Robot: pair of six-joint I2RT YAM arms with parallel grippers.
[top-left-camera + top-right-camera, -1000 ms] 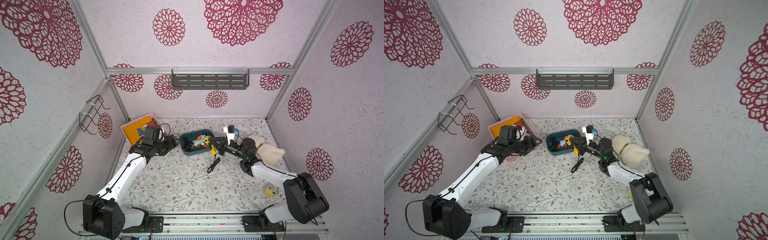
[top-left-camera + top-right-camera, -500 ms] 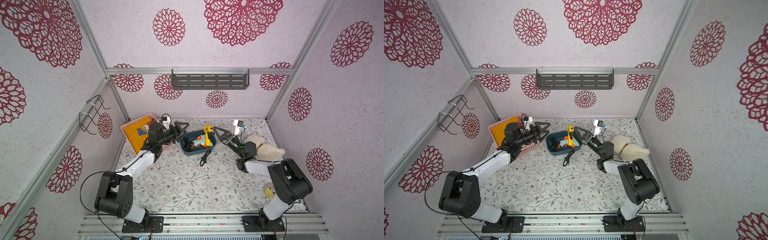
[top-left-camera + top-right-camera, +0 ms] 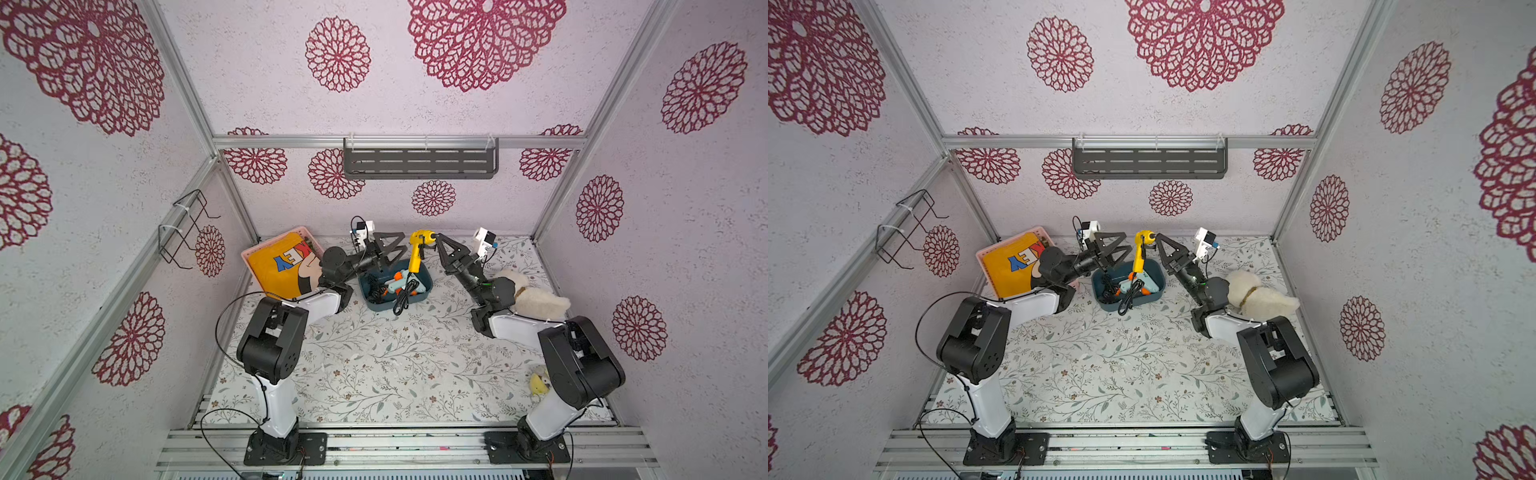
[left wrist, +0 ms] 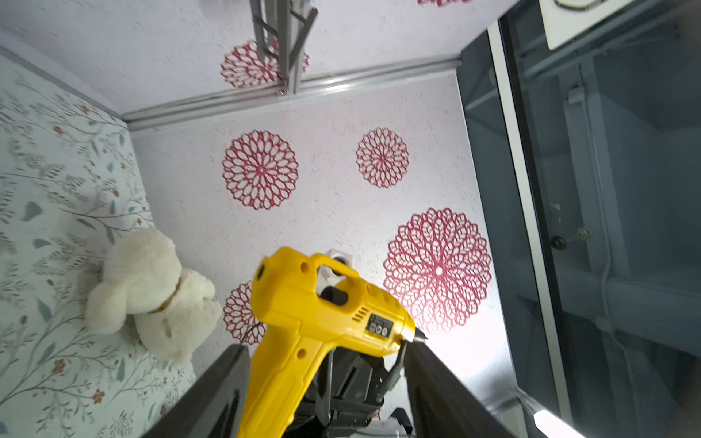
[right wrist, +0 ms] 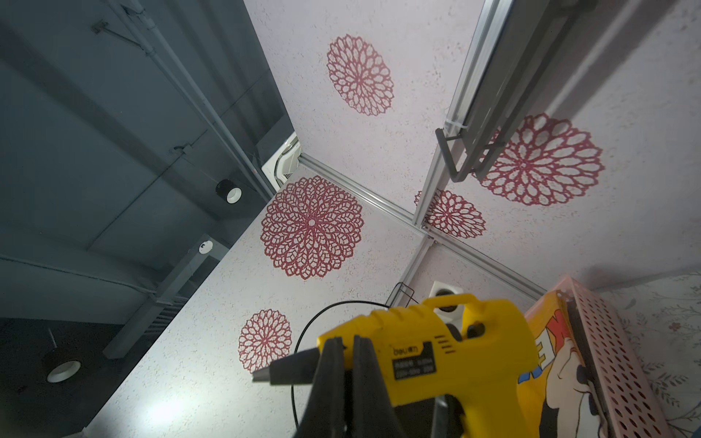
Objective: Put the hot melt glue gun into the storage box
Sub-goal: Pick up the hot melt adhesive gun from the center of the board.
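Note:
The yellow hot melt glue gun [image 3: 417,243] [image 3: 1140,245] hangs handle-down above the dark teal storage box [image 3: 382,306] [image 3: 1108,305]. My right gripper [image 3: 436,235] [image 5: 347,339] is shut on its nozzle end. The gun's black cord [image 3: 401,301] trails into the box and over the front wall. My left gripper [image 3: 405,242] [image 4: 327,345] is open on the gun's other side. In the left wrist view the gun [image 4: 322,314] shows between the wide-apart fingers [image 4: 227,379], with the handle close to one. A light blue glue gun [image 3: 399,282] lies in the box.
A pink lattice basket [image 3: 274,243] holding a yellow printed cushion [image 3: 282,266] stands left of the box, behind my left arm. A white plush dog [image 3: 532,295] lies by my right arm. A small yellow toy [image 3: 538,384] sits near the right base. A grey shelf [image 3: 419,162] hangs on the back wall.
My right gripper has lifted the yellow gun from beside the box to high above it. My left arm swung up from the basket to the gun's handle side.

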